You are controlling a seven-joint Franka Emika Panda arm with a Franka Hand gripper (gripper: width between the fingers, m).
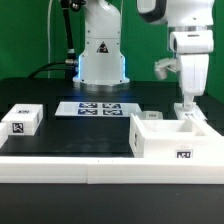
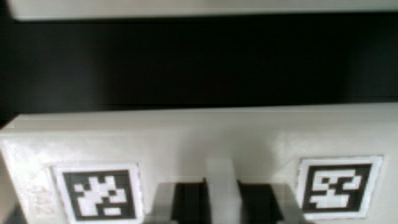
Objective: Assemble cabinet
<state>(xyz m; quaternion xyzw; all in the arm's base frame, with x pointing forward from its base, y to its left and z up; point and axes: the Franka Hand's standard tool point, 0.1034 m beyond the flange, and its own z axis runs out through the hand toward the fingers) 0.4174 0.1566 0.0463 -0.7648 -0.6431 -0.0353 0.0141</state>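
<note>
The cabinet [image 1: 176,140] is a large white box, open on top, standing at the exterior view's right near the front edge, with a tag on its front face. My gripper [image 1: 187,106] hangs straight down onto a separate white tagged piece behind it. In the wrist view that piece [image 2: 196,140] fills the lower half as a white face with two tags. My gripper [image 2: 224,205] has its two dark fingers [image 2: 185,205] close together, with a thin white strip of that piece between them. It looks shut on that strip.
A small white tagged block [image 1: 21,120] lies at the exterior view's left. The marker board [image 1: 96,108] lies flat at the middle back, in front of the robot base [image 1: 102,55]. A white ledge [image 1: 70,160] runs along the table's front.
</note>
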